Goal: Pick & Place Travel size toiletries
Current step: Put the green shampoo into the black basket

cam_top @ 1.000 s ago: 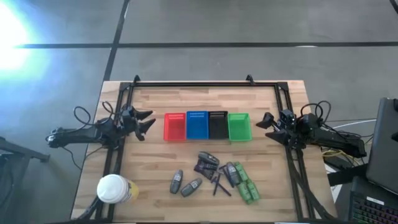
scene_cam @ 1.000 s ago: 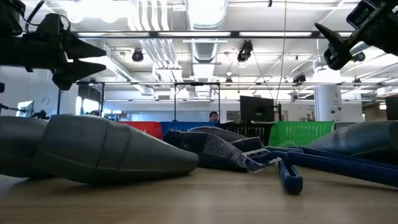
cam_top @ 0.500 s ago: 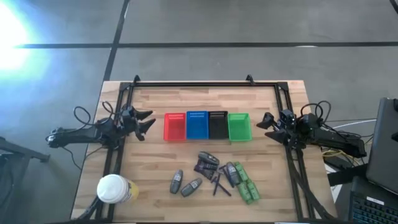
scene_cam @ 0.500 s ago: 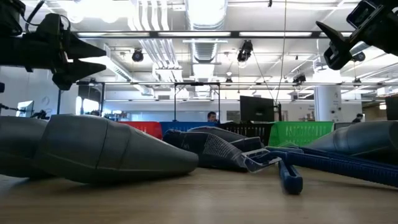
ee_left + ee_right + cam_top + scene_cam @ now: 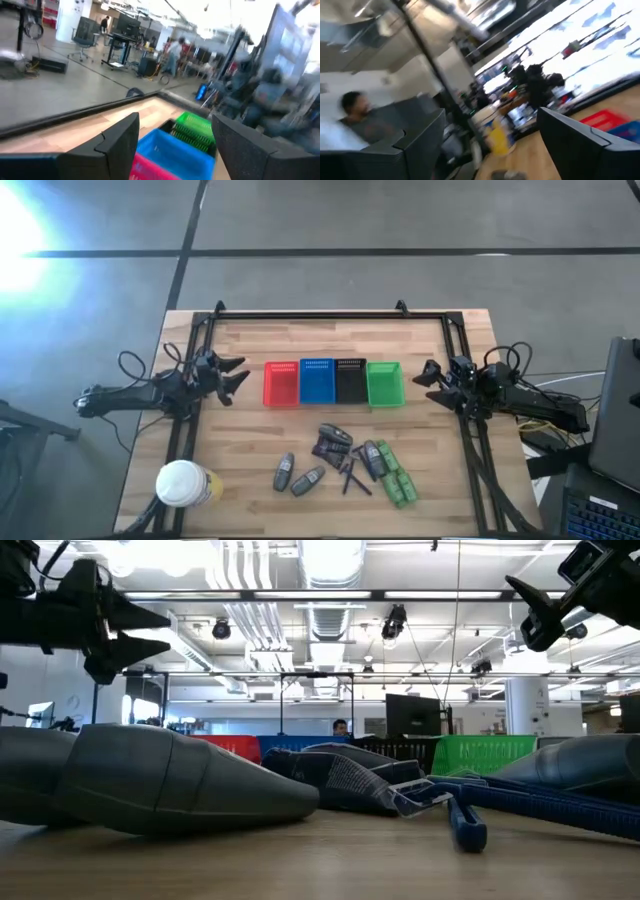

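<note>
The travel size toiletries lie in a loose pile near the table's near edge: grey oval tubes (image 5: 285,471) (image 5: 170,780), bright green bottles (image 5: 397,479), dark packets (image 5: 328,446) and thin dark blue sticks (image 5: 350,476) (image 5: 530,805). My left gripper (image 5: 243,371) (image 5: 165,628) (image 5: 175,132) hangs open above the table, left of the red basket. My right gripper (image 5: 421,374) (image 5: 525,610) (image 5: 490,130) hangs open right of the green basket. Both are well clear of the pile and hold nothing.
Red (image 5: 281,383), blue (image 5: 316,380), black (image 5: 350,380) and green (image 5: 384,383) baskets stand in a row mid-table between the grippers. A big white-capped yellowish container (image 5: 182,483) stands at the near left corner. A dark frame (image 5: 310,314) borders the table. People show in the room beyond.
</note>
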You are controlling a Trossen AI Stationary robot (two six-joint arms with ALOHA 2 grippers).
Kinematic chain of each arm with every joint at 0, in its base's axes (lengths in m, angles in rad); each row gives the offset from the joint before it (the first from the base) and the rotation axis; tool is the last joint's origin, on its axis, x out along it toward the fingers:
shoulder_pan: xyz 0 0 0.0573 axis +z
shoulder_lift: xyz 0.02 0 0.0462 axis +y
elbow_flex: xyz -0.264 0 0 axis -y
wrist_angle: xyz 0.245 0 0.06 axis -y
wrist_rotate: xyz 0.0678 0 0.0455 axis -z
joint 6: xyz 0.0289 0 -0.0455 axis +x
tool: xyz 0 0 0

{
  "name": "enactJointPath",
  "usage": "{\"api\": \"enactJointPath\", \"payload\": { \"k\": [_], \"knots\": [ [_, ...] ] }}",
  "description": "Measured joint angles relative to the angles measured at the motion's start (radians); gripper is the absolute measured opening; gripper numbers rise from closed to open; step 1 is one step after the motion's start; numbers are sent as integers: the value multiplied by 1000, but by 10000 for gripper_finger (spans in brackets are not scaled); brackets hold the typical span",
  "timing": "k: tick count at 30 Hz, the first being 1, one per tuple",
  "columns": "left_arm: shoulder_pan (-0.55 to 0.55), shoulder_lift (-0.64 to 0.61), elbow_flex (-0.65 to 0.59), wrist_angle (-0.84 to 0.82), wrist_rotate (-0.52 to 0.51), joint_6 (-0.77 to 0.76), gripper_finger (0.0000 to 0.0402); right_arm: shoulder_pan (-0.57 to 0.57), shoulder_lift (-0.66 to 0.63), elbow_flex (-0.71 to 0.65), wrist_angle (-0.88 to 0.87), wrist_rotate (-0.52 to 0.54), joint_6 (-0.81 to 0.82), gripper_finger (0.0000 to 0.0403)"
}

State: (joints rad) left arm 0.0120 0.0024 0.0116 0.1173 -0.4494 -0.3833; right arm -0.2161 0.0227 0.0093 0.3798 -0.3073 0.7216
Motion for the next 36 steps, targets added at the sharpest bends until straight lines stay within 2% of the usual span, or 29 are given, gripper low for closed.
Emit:
{"api": "enactJointPath", "payload": {
  "k": [3,7,10,14,17,19,27,29,32,36],
  "knots": [
    [0,0,0,59,1,-247,255,0,0,0,-4,109,-6,322],
    [0,0,0,67,0,-408,255,0,1,0,5,198,39,335],
    [0,0,0,68,-1,-423,255,0,1,0,20,258,159,345],
    [0,1,0,69,0,-448,255,0,4,0,20,277,194,356],
    [0,3,0,68,26,-536,255,0,6,0,22,286,286,359],
    [0,8,0,66,30,-539,255,0,6,0,25,288,338,357],
    [0,25,0,63,-27,-503,255,2,22,0,244,312,273,335],
    [0,28,0,63,-49,-500,255,3,45,4,284,324,310,327],
    [0,28,0,62,-55,-523,255,9,119,47,222,282,446,317],
    [0,28,0,61,-54,-531,255,81,326,193,-133,164,586,306]
  ]
}}
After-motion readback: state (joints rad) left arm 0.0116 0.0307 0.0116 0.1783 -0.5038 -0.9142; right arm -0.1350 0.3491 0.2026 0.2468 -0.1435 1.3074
